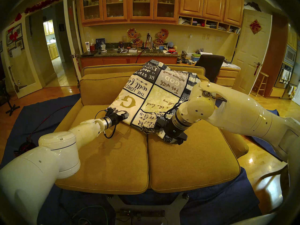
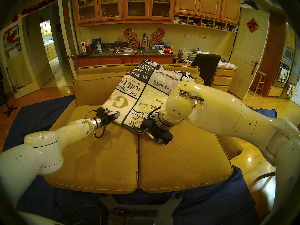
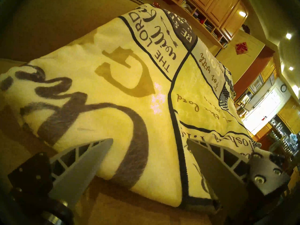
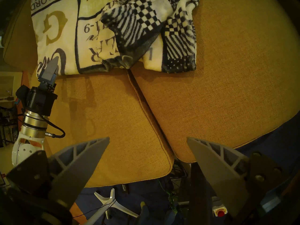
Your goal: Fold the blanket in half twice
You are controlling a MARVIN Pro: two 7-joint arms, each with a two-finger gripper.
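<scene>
1. Lying on a mustard-yellow fabric two-seat sofa: the plush cream-white fleece blanket printed with navy-bordered panels of lettering. Draped from the top of the backrest down onto the seat cushions, mostly at centre and right, its near edge across the seam between the two cushions.

2. Looks already doubled over at least once, judging by the layered near edge; a navy-and-white checkered corner flopped loosely over the top at the near right, so the bundle is untidy rather than squared.

3. Reaching in low from the near left: the left gripper, grey ribbed fingers spread wide apart and nothing between them. Tips at the blanket's near-left edge, over the large dark script lettering; whether touching the fleece, cannot tell. Probably lined up there to pinch that edge or corner for the next fold.

4. Seen from the left wrist view: both fingers apart, framing the blanket's near edge, sofa fabric directly below.

5. Held higher over the middle of the seat: the right gripper, pointing steeply down, fingers also spread wide and empty, well apart from the blanket. Likely parked clear so the left arm can work.

6. On the floor around the sofa: plain dark blue cloths, not part of the task.
</scene>
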